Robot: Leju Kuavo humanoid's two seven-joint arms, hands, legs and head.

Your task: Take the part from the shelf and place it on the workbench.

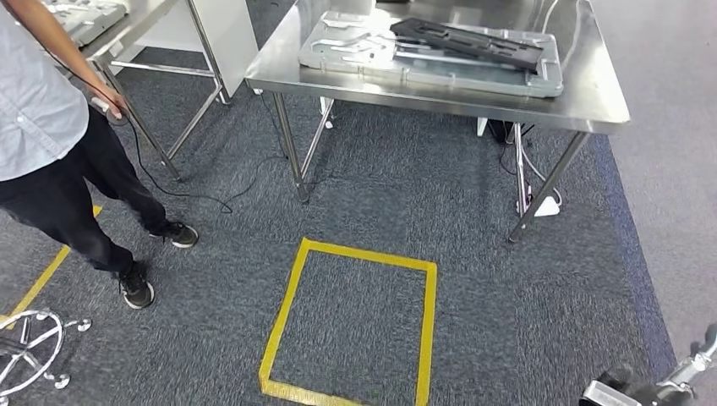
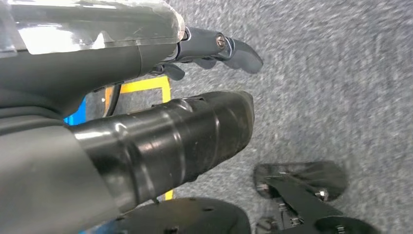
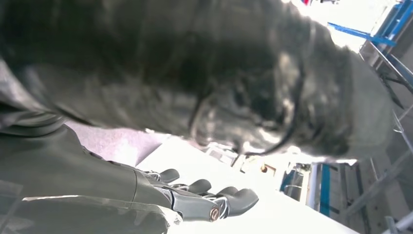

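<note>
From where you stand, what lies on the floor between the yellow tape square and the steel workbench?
Head view: bare grey carpet between the yellow tape square and the workbench.

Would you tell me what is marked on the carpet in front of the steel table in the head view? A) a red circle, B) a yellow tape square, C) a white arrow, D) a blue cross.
B: a yellow tape square outlines a patch of grey carpet just in front of the steel table.
</note>
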